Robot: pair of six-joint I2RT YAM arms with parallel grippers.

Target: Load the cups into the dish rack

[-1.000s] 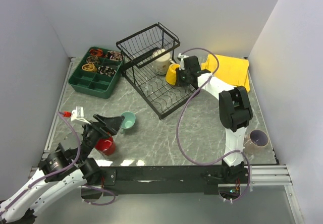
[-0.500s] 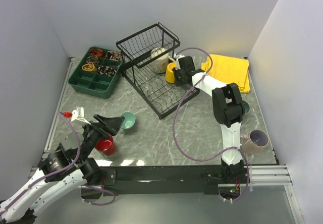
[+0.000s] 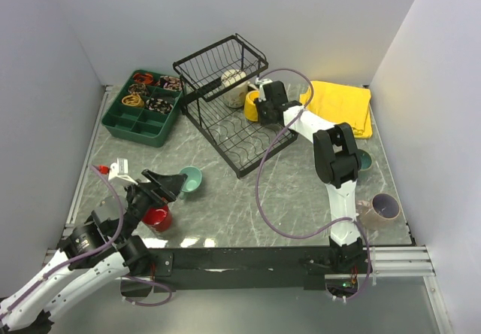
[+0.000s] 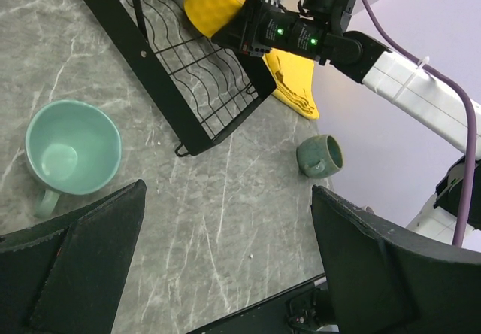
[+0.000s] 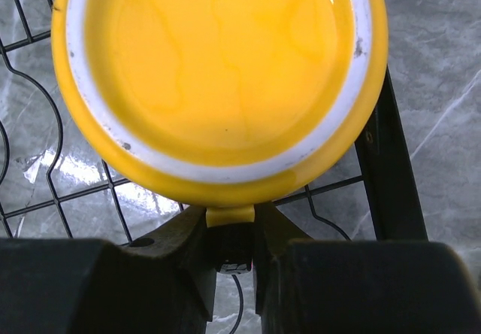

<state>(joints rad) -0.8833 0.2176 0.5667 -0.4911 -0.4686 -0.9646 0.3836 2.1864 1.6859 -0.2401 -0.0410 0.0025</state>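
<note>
Over the last second the right hand (image 3: 260, 108) has carried the yellow mug (image 3: 252, 102) a little leftward, closer to the raised basket end of the dish rack (image 3: 233, 135), and its forearm has swung in behind it; the left arm has hardly shifted. From above, the hand's own body hides the fingertips, so the grip cannot be judged there. The right wrist view settles it: the fingers (image 5: 174, 253) are closed tight on the mug's stubby handle, and the mug (image 5: 218, 71) fills the frame just ahead of them as a round yellow face ringed in white, over the rack's wavy tray wires (image 5: 30, 123). The left hand (image 4: 225, 198) is spread wide and holds nothing. Its camera shows the teal mug (image 4: 71, 157) standing mouth-up on the tabletop (image 4: 225, 236) just beyond its left fingertip, and a grey-green mug (image 4: 319, 156) standing upright farther out. The top view alone shows the red mug (image 3: 156, 217) just beneath that hand, a cream mug (image 3: 234, 86) on the lower rack below the basket, and a pale pink mug (image 3: 383, 207) well away beside the right arm's base.
</note>
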